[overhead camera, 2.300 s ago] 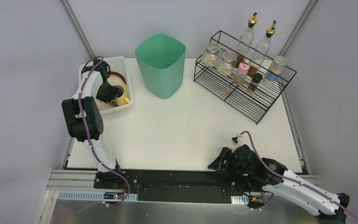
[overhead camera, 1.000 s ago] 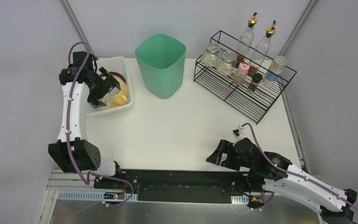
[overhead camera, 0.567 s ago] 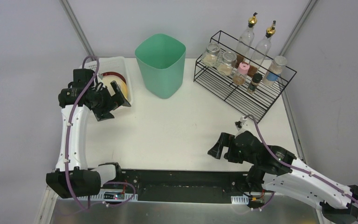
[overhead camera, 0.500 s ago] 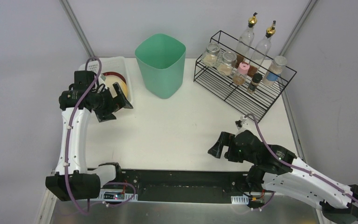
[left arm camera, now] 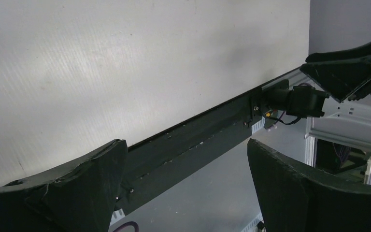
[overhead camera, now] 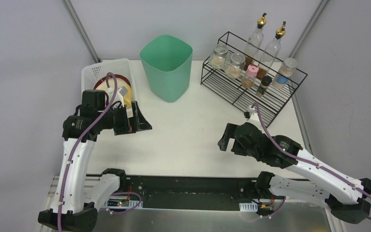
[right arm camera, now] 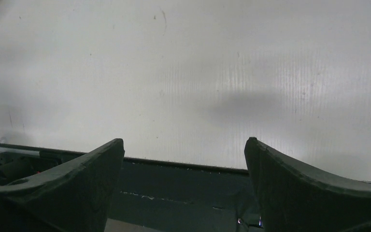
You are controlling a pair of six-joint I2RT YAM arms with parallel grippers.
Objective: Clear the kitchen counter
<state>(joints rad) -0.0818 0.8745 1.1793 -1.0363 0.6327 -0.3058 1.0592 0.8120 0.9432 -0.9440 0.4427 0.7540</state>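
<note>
The kitchen counter (overhead camera: 183,130) is a wide white tabletop, and no loose item lies on its open middle. My left gripper (overhead camera: 142,118) hovers over it just right of the white basket (overhead camera: 91,72), open and holding nothing. In the left wrist view my left gripper (left arm camera: 184,145) has its fingers wide apart, with only the kitchen counter (left arm camera: 125,63) and the black front rail (left arm camera: 198,140) between them. My right gripper (overhead camera: 223,137) hangs open and empty above the right-centre of the counter. The right wrist view shows my right gripper (right arm camera: 183,141) empty over bare kitchen counter (right arm camera: 188,72).
The basket at the back left holds a red-rimmed plate (overhead camera: 107,79) and a yellow dish (overhead camera: 127,92). A green bin (overhead camera: 166,67) stands at the back centre. A black wire rack (overhead camera: 241,92) with several jars and bottles fills the back right.
My left arm has pulled out of the basket and swung right and nearer, ending over the counter. My right arm has risen from the near edge and moved a little farther in.
</note>
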